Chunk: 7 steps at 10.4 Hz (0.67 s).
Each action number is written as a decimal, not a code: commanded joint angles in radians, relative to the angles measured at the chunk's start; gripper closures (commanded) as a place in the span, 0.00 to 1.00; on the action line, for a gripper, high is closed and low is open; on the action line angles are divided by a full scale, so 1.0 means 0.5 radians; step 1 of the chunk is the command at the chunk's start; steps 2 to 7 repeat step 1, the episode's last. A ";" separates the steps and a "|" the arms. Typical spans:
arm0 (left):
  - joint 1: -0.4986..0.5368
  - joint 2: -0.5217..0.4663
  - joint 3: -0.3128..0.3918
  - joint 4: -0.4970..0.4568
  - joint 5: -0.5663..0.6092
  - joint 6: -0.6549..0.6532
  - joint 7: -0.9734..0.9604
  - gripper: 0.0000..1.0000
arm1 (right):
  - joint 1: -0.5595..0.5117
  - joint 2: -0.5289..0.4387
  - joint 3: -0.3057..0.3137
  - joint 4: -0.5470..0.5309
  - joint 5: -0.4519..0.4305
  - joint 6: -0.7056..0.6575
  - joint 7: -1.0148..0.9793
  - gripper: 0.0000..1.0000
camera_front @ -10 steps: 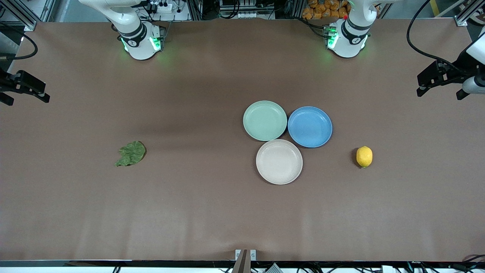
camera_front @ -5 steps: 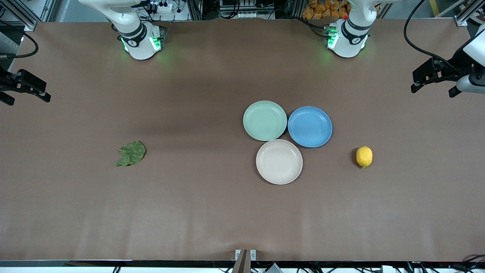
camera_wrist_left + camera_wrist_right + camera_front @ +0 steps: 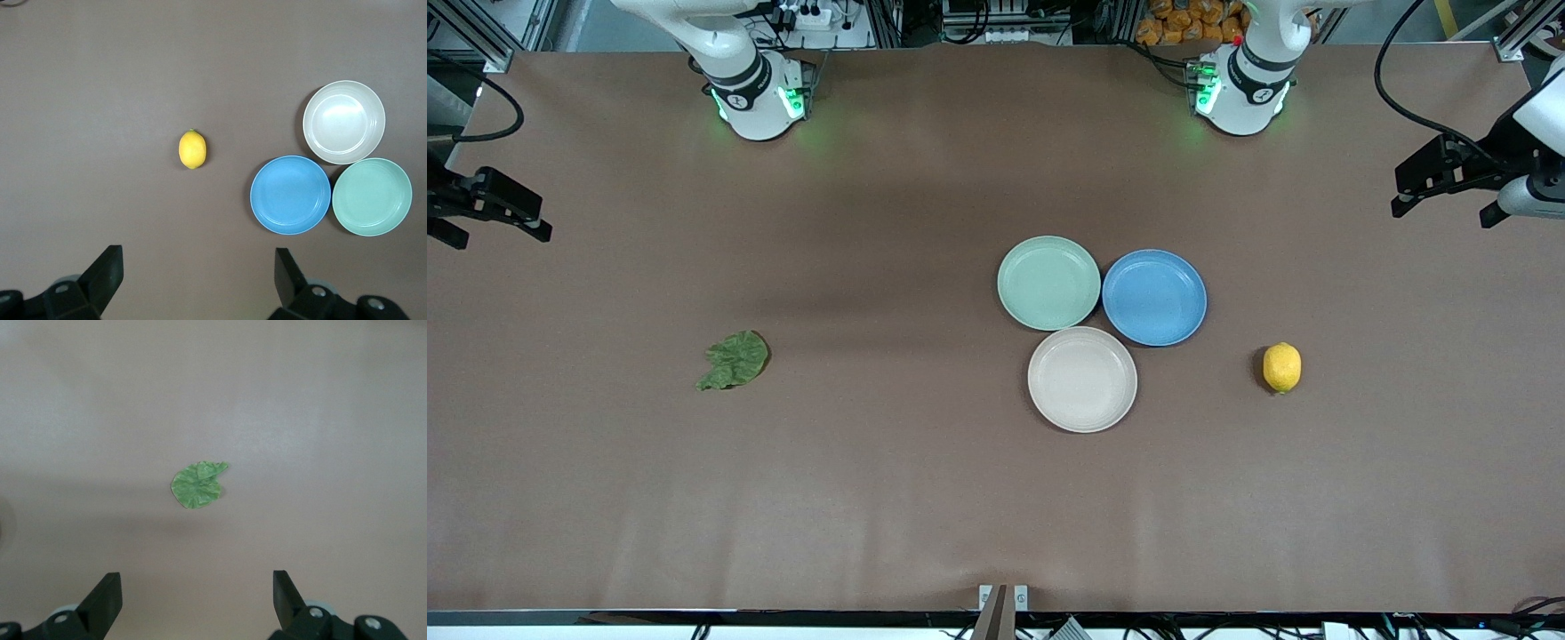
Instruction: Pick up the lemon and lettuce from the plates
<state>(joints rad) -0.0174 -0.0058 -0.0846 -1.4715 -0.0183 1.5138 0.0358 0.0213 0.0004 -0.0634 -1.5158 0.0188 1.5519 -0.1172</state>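
Nothing to read here: no words, labels, brands or numbers show on anything in any view.

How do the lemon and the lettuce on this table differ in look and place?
The lemon is a plump bright yellow oval; the lettuce is a flat crinkled green leaf. The lemon lies toward the left arm's end, the lettuce toward the right arm's. Both lie on the bare table, on no plate.
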 commanded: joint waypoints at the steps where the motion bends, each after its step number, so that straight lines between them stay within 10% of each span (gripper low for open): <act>1: -0.020 -0.038 0.031 -0.018 -0.016 -0.027 0.042 0.00 | 0.000 -0.065 -0.011 -0.073 0.042 0.029 -0.023 0.00; 7: -0.020 -0.038 0.031 -0.018 -0.016 -0.027 0.042 0.00 | 0.000 -0.065 -0.011 -0.073 0.042 0.029 -0.023 0.00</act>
